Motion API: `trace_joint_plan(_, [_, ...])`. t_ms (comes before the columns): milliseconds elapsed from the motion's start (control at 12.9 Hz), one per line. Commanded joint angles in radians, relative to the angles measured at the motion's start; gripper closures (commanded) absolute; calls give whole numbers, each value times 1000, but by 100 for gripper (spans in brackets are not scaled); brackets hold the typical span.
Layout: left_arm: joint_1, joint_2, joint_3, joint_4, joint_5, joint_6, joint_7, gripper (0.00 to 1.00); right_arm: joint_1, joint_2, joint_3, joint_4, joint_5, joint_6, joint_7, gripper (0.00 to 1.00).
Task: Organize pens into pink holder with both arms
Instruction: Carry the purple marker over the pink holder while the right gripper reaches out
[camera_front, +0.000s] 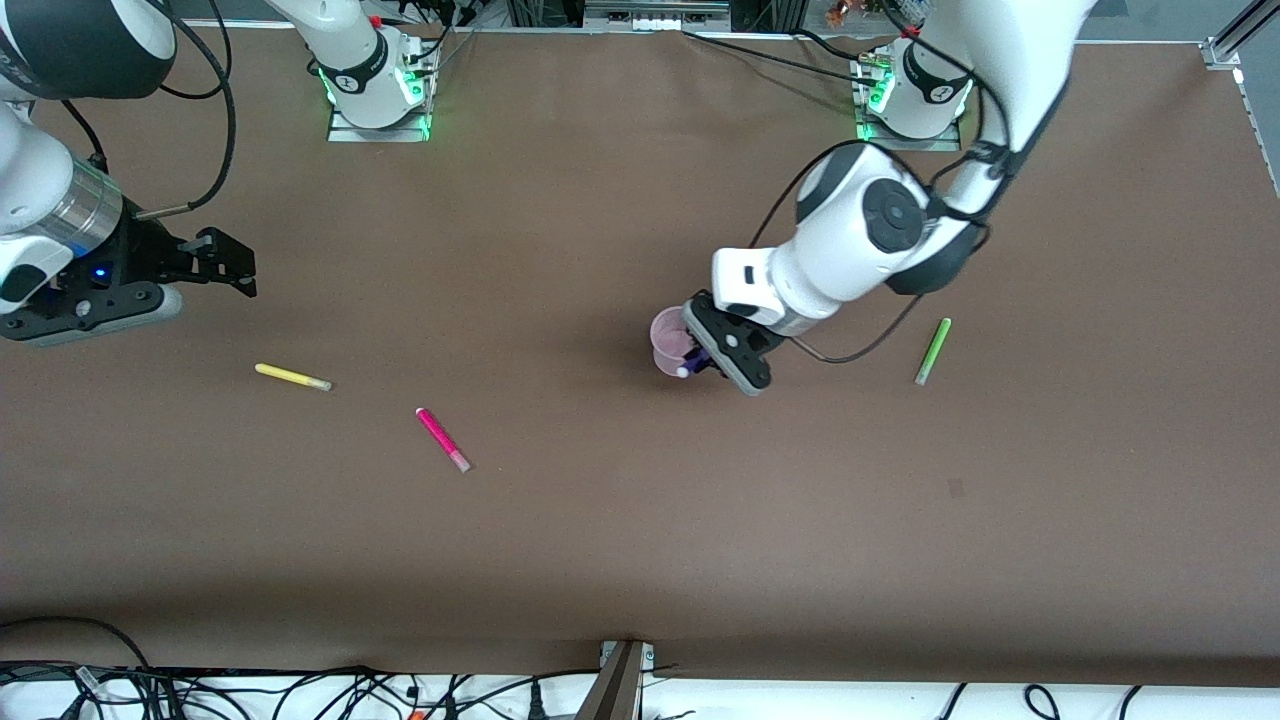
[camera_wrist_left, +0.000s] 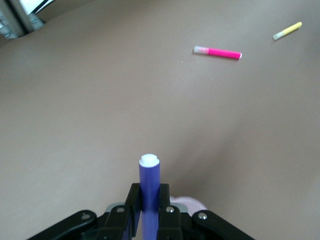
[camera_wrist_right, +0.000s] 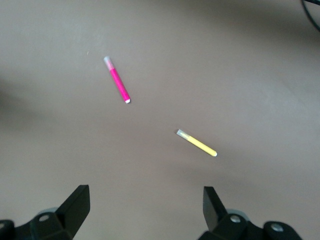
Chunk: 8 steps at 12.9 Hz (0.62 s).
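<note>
The pink holder (camera_front: 667, 338) stands near the table's middle. My left gripper (camera_front: 703, 357) is shut on the dark purple pen (camera_wrist_left: 149, 189) and holds it over the holder's rim (camera_wrist_left: 189, 202); the pen's pale tip (camera_front: 683, 372) shows beside the cup. The light green pen (camera_front: 933, 351) lies toward the left arm's end. The yellow pen (camera_front: 292, 377) and the magenta-pink pen (camera_front: 443, 439) lie toward the right arm's end; both show in the right wrist view, yellow pen (camera_wrist_right: 197, 143) and pink pen (camera_wrist_right: 117, 80). My right gripper (camera_front: 232, 266) is open and empty, above the table near the yellow pen.
The brown table (camera_front: 600, 520) ends at a front edge with cables (camera_front: 300, 690) below it. The arm bases (camera_front: 378, 80) stand along the table's back edge.
</note>
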Motion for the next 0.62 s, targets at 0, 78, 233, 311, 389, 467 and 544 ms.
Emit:
trace_joint_plan(0, [-36,-1,1,-132,-26,240,3,100,-5,63,2,1,45,-9,-107,0])
trace_joint_plan(78, [-41,0,1,-152,-26,271,3,100,-2,88,4,1,61,0,-110,0])
trace_joint_plan(233, [-58,17,1,-157,-25,285,3,100,10,156,10,-2,64,40,-117,0])
trace_joint_plan(311, [-67,34,1,-159,-26,317,3,100,26,184,10,-27,64,88,-119,0])
trace_joint_plan(389, [-76,54,1,-168,-26,331,3,100,41,215,10,-47,61,151,-123,0])
trace_joint_plan(467, [-81,65,1,-171,-26,337,3,100,59,253,10,-57,61,202,-137,0])
trace_joint_plan(544, [-81,65,1,-171,-26,337,3,100,85,294,10,-56,55,246,-139,0])
